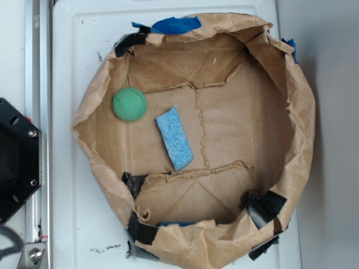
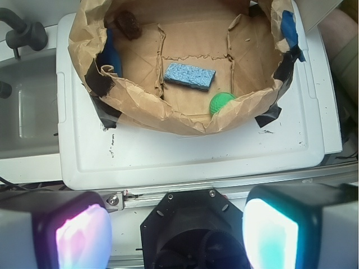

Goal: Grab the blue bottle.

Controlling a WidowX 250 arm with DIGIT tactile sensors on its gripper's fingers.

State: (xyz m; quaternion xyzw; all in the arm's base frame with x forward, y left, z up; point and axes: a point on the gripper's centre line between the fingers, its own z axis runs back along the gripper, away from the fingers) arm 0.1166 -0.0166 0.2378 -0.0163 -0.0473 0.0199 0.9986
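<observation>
Nearest the wrist camera are my two claw pads [image 2: 83, 235], glowing at the bottom corners of the frame. They stand wide apart with nothing between them, so the claw [image 2: 176, 235] is open and empty. It hangs outside the bin, over the robot base and the front edge of the white bench [image 2: 185, 154].

Task status: no step of the grab is done. Approach, descent and closure all remain.

Container: one bin [image 1: 297, 140] of crumpled brown paper and cardboard, patched with black and blue tape, sits on the bench.

Contents:
- Bottle [image 2: 112, 56]: only a bright blue sliver shows, pressed against the inside wall at the wrist view's left, partly under a paper fold. In the exterior view just a blue strip shows at the bottom rim [image 1: 178, 224].
- Sponge [image 1: 174, 139]: light blue, flat on the floor near centre.
- Ball [image 1: 129, 103]: green, near the wall, just beside the sponge.

Judgement: the overhanging wall may obstruct a straight descent on the bottle.
</observation>
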